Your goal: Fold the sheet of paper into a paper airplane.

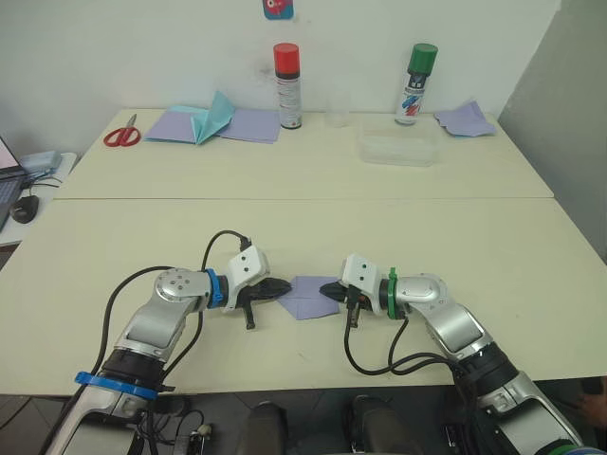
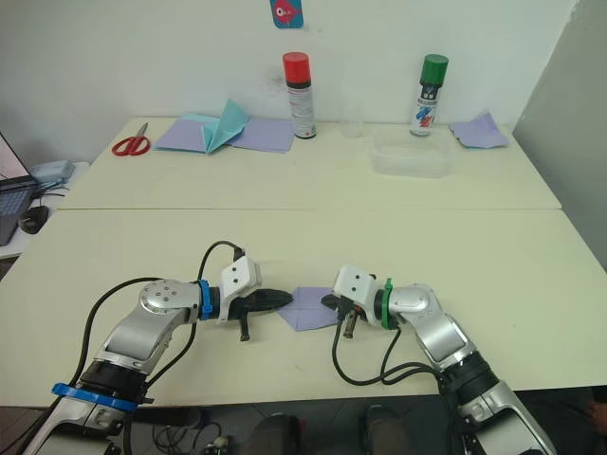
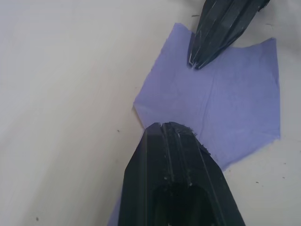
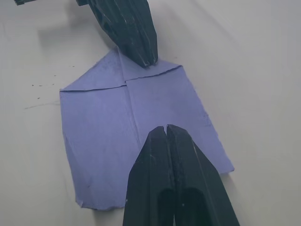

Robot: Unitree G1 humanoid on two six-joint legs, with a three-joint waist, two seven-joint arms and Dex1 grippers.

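On the near part of the table (image 1: pixel 474 237), between the two arms, lies the sheet of paper (image 4: pixel 141 127), flat, with two corners folded in to a point. From the left the left gripper (image 3: pixel 178 129) presses on that point with its fingers together. From the right the right gripper (image 4: pixel 166 129), fingers also together, rests on the opposite edge.

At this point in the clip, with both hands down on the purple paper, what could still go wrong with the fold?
1. Both hands, left hand and right hand, are shut and press opposite ends of the sheet of paper. If either drags, the thin sheet may slide or buckle.
2. The two corner flaps meeting at the pointed end look loosely creased. They may spring open once the left hand lifts.
3. The sheet's edges look uneven, so later folds may turn out lopsided.
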